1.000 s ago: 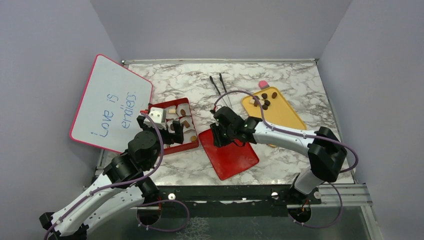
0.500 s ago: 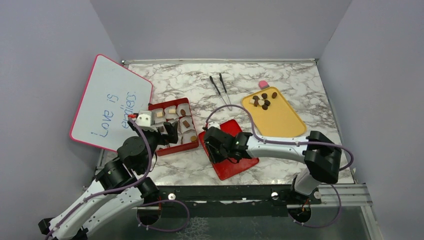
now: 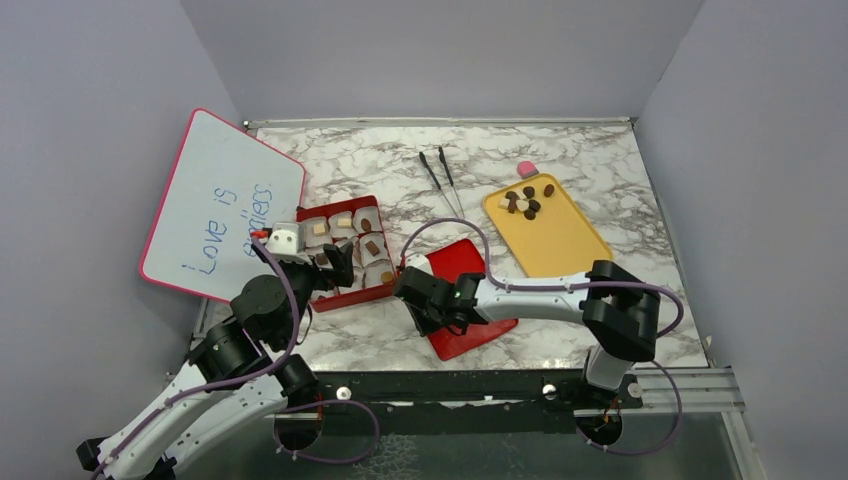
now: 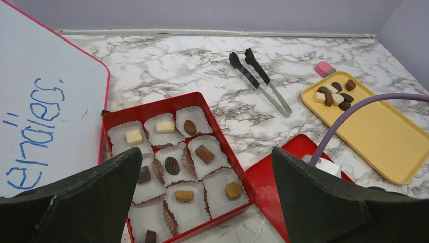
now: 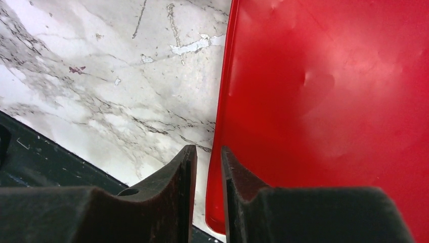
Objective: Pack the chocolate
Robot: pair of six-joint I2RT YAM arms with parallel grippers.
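Several chocolates (image 4: 205, 153) sit in white paper cups inside the red box (image 4: 152, 105), which also shows in the top view (image 3: 360, 296). More loose chocolates (image 3: 525, 202) lie at the far end of the yellow tray (image 3: 565, 245). My left gripper (image 4: 206, 157) is wide open and empty, hovering over the box's near side (image 3: 335, 268). My right gripper (image 5: 208, 149) is low at the left edge of the flat red lid (image 5: 329, 76). Its jaws stand a narrow slot apart astride the lid's rim. In the top view it (image 3: 428, 308) is between box and lid (image 3: 462, 335).
Black tongs (image 3: 445, 180) lie on the marble behind the lid. A small pink block (image 3: 527, 168) sits beyond the tray's far corner. A whiteboard (image 3: 220, 205) with blue writing leans at the left wall. The table's front edge is just in front of the right gripper.
My right gripper has slid left and nearer across the red lid to its left edge. My left gripper has drawn back a little from over the box.
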